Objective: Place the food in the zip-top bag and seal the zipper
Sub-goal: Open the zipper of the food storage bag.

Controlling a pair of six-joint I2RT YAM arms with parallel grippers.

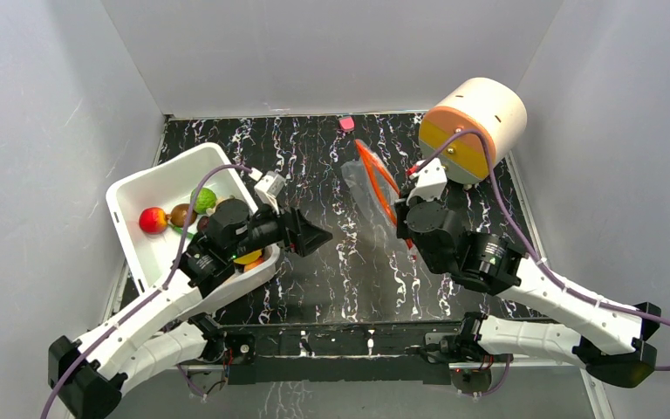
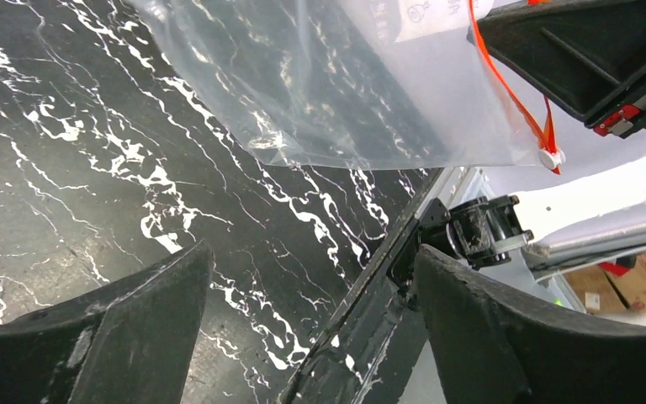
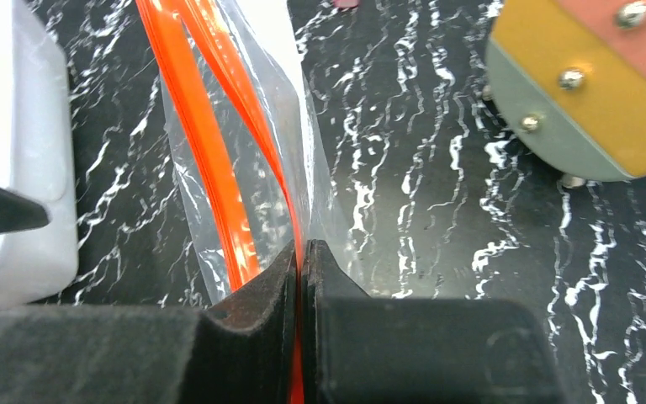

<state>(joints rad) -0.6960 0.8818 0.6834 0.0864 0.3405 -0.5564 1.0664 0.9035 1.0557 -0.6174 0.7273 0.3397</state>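
Observation:
The clear zip-top bag [image 1: 365, 188] hangs open above the middle of the black marble table. My right gripper [image 1: 399, 220] is shut on its orange-red zipper [image 1: 380, 179]. In the right wrist view the strip [image 3: 206, 143] runs pinched between my closed jaws [image 3: 301, 252]. The bag [image 2: 328, 84] and the zipper's white end piece [image 2: 548, 156] also show in the left wrist view. My left gripper [image 1: 318, 236] is open and empty beside the white tub [image 1: 140, 183]. The tub holds the food: a red apple [image 1: 152, 220], a green round fruit [image 1: 203, 199] and others partly hidden by my arm.
A large cream and orange cylinder [image 1: 475, 127] stands at the back right, close behind my right wrist. A small pink piece [image 1: 346, 124] lies at the table's far edge. Grey walls close in on three sides. The table's front rail [image 2: 387, 252] shows between my left fingers.

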